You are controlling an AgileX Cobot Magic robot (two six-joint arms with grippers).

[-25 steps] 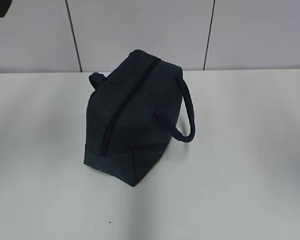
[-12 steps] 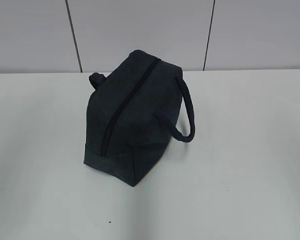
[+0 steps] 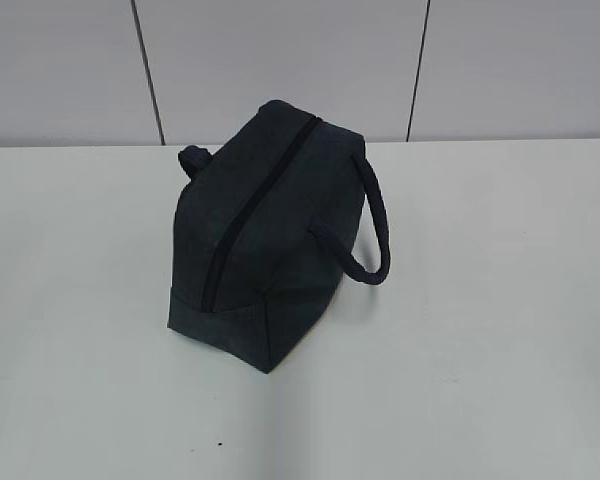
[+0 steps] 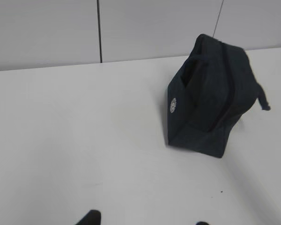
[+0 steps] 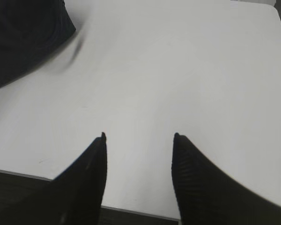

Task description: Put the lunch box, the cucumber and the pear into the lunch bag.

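On my left wrist feed, the left gripper [image 4: 145, 221] shows only as two dark fingertips at the bottom edge, set apart with bare white table [image 4: 84, 140] between them, so I read its jaws as spread and holding nothing. Ahead and to the right of it stands the lunch bag [image 4: 210, 103], dark navy, upright on the table, with a small pale round mark on its left side panel.

From the exterior camera, I see the lunch bag [image 3: 265, 230] sitting mid-table, its long zipper running along the top and looking closed, one looped handle [image 3: 375, 225] hanging off its right side and another poking out at the back left. I cannot see inside it.

On the right wrist feed, the right gripper [image 5: 138, 138] hangs over the table's near edge, fingers parted, nothing between them; the bag's corner sits top left.
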